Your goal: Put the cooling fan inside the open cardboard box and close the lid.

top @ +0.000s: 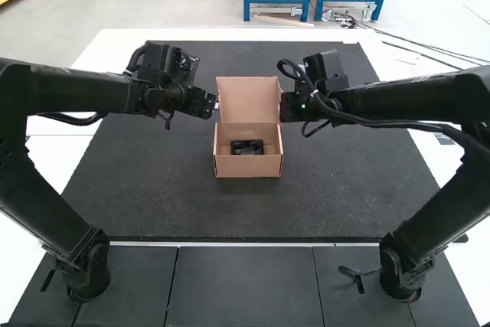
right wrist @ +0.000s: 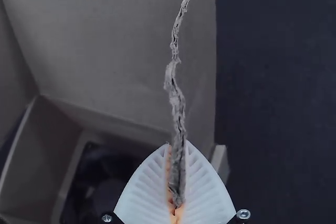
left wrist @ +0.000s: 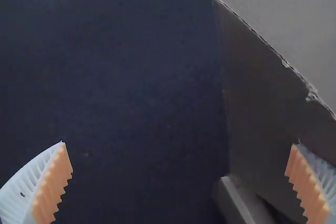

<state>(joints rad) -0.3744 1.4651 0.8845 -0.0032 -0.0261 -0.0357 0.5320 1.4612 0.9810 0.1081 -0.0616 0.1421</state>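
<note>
Right jaws pinched on the side edge of the lid (top: 247, 97); left jaws spread wide, empty.
On the black mat (top: 153, 181) the cardboard box (top: 247, 166) stands open, its lid upright between the left gripper (top: 212, 103) and the right gripper (right wrist: 176, 156). The cooling fan (top: 247, 146) lies inside, so closing is the step in hand: next, swing the lid forward and down.

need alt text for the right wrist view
The right hand, white and ribbed, is shut on the raw edge of the lid of the cardboard box. The dark cooling fan lies inside the open box, black mat beside it.
</note>
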